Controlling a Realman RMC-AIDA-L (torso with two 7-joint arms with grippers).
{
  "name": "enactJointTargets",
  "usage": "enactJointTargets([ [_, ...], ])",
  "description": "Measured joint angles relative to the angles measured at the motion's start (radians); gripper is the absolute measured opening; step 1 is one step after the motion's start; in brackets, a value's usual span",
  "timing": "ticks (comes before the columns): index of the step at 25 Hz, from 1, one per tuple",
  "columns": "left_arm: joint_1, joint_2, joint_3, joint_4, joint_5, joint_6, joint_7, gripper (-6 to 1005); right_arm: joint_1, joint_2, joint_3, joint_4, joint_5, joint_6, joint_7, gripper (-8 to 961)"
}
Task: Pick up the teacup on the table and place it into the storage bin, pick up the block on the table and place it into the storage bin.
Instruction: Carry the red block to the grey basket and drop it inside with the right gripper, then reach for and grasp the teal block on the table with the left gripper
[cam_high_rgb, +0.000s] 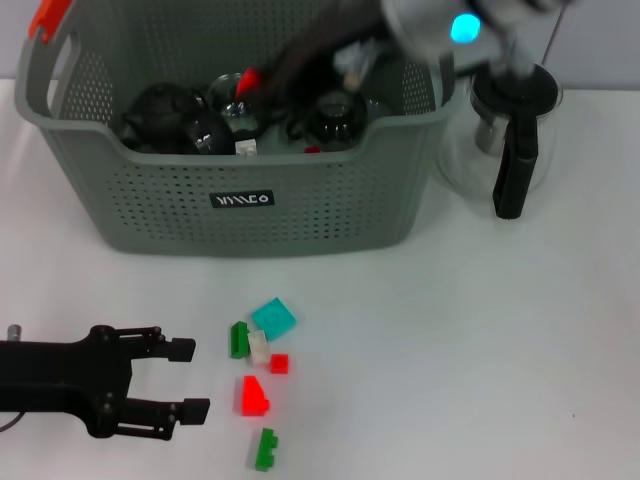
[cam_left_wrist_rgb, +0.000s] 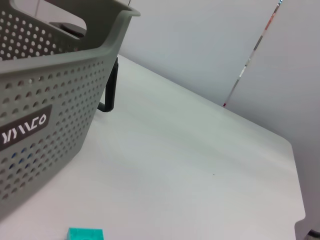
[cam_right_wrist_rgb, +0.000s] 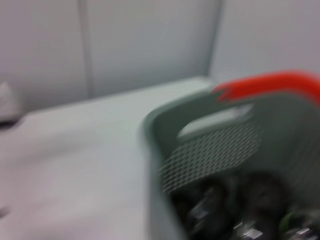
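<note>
The storage bin stands at the back of the table, grey-green with an orange-red handle top; it also shows as a perforated wall and a rim. Dark glassy items lie inside; I cannot single out the teacup among them. Several small blocks lie in front of the bin: teal, red, green. My left gripper rests open low at the left, just left of the blocks, holding nothing. My right gripper is a blur over the bin's inside.
A glass pitcher with a black handle stands right of the bin; its handle shows past the bin's corner. A green block, a white one and a small red one cluster together.
</note>
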Motion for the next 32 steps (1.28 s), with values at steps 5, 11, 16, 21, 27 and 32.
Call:
enactJointTargets([
  [5, 0.000, 0.000, -0.001, 0.000, -0.001, 0.000, -0.004, 841, 0.048, -0.004, 0.110, 0.155, -0.009, 0.110, -0.085, 211],
  [11, -0.009, 0.003, -0.002, 0.000, -0.001, 0.000, -0.020, 841, 0.085, -0.010, 0.150, 0.268, -0.055, 0.161, -0.136, 213],
  [16, -0.017, 0.007, -0.002, 0.001, -0.001, 0.001, -0.031, 840, 0.077, -0.008, 0.158, 0.261, -0.076, 0.197, -0.139, 214],
  [21, -0.026, 0.011, 0.000, 0.005, 0.003, 0.003, -0.059, 840, 0.075, -0.010, 0.180, 0.258, -0.076, 0.226, -0.140, 501],
  [27, -0.070, 0.030, 0.024, 0.043, 0.049, 0.078, -0.188, 840, 0.050, -0.005, 0.219, 0.192, -0.071, 0.234, -0.143, 737],
  [32, -0.107, 0.037, 0.086, 0.098, 0.078, 0.112, -0.309, 838, 0.010, -0.005, 0.222, 0.124, -0.067, 0.225, -0.143, 834],
])
